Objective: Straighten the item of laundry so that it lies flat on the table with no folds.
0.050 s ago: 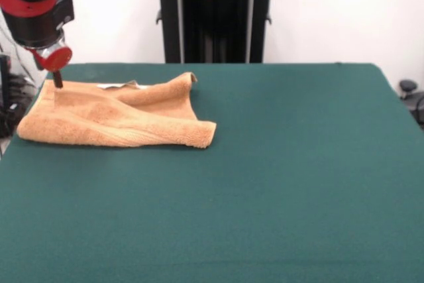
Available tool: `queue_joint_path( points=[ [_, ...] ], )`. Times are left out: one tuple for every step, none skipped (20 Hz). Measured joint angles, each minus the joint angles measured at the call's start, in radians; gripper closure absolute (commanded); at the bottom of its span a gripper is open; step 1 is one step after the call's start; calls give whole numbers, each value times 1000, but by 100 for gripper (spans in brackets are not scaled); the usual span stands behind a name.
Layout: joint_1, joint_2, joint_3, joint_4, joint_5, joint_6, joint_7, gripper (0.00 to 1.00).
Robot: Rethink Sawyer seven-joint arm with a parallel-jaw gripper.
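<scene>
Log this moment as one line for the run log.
orange-tan terry-cloth towel: folded, rumpled, not flat | dark green felt-covered table: towel at one side | gripper: at towel's far corner | task: unfinished

No legible text or labels anywhere.

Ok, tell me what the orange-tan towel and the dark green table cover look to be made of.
The orange-tan folded towel looks like terry cloth: a matte, nubby pile, soft rounded folds and a flatter woven band near its front edge. The dark green table cover looks like felt or a similar napped fabric: flat, even, with no shine and no visible weave, though the exact fabric cannot be told.
</scene>
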Motion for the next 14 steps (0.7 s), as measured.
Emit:
queue_joint_path(
  points=[
    [2,0,0,0,1,1,0,0],
    [5,0,0,-1,3,2,0,0],
    [8,0,0,-2,5,3,0,0],
    [13,0,0,-6,8,7,0,0],
    [16,1,0,-9,9,10,0,0],
    [19,2,0,-13,10,13,0,0],
    [21,3,0,-17,10,15,0,0],
    [27,7,0,-27,10,22,0,0],
    [33,12,0,-39,10,29,0,0],
    [35,13,0,-44,10,32,0,0],
    [38,15,0,-49,10,35,0,0],
    [45,18,0,-64,10,44,0,0],
    [48,19,0,-71,10,49,0,0],
    [57,21,0,-88,10,60,0,0]
  ],
)
